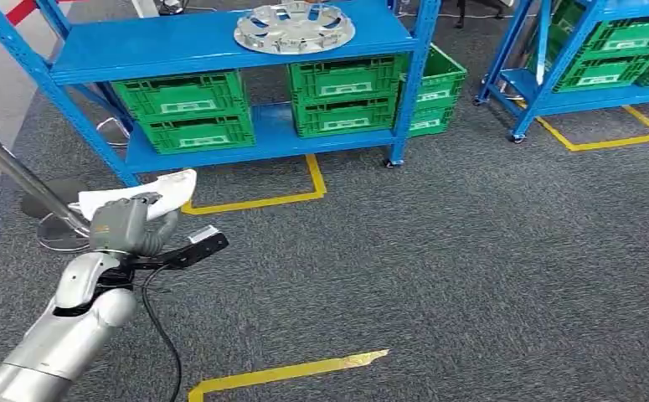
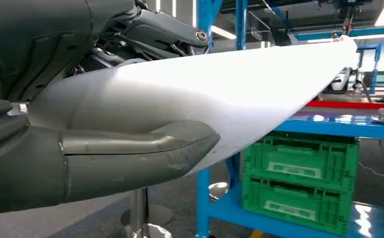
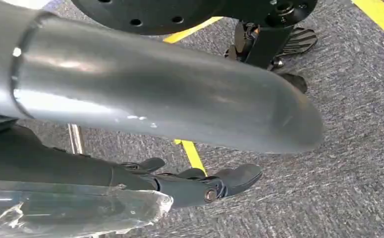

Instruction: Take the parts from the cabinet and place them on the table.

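Beside the blue cabinet (image 1: 220,50), the left hand (image 1: 124,224) is clamped on a white panel part (image 1: 141,191), so the carry step is underway; next, transport it to the surface, not visible here; right hand (image 3: 199,181) state indeterminate.

I see bright, even overhead light; the white part (image 2: 239,94) glares at two o'clock (nearly blown out), its near surfaces blurred.

Left hand (image 1: 128,224) partly covering the white part (image 1: 141,191); fingers beneath not discernible. Hubcap (image 1: 294,27) cropped at top edge of head view. Right hand (image 3: 194,181) partly masked by thumb; clear object (image 3: 71,213) at lower left, cropped, unidentifiable
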You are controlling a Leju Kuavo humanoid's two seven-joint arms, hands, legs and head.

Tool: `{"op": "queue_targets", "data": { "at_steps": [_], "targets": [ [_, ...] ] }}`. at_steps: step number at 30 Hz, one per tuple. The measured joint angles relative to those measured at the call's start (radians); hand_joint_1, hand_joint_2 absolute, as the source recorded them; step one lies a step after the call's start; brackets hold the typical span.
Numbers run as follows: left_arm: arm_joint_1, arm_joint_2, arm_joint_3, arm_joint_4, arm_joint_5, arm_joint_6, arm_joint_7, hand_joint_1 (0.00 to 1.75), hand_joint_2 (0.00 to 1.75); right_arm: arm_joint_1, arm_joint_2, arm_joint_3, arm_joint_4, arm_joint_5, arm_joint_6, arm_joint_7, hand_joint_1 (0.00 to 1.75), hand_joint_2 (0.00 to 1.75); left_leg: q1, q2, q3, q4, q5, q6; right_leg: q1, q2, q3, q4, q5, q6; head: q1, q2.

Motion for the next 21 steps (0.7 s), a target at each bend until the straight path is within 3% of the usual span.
{"op": "queue_targets", "data": {
  "at_steps": [14, 21],
  "targets": [
    [0.006, -0.002, 0.000, 0.000, 0.006, 0.004, 0.005, 1.75, 1.75, 0.002, 0.000, 0.013, 0.000, 0.000, -0.002, -0.004, 0.00, 0.00, -0.002, 0.000, -0.003, 0.001, -0.001, 0.002, -0.003, 0.000, 0.009, -0.002, 0.001, 0.001, 0.000, 0.000],
    [0.056, -0.007, -0.010, -0.050, -0.064, 0.012, 0.023, 1.75, 1.75, 0.013, -0.008, 0.021, 0.000, 0.000, -0.034, -0.089, 0.00, 0.00, -0.002, 0.000, -0.003, 0.001, -0.002, 0.003, -0.003, 0.000, 0.008, -0.002, 0.000, 0.002, 0.000, 0.000]
  ]
}}
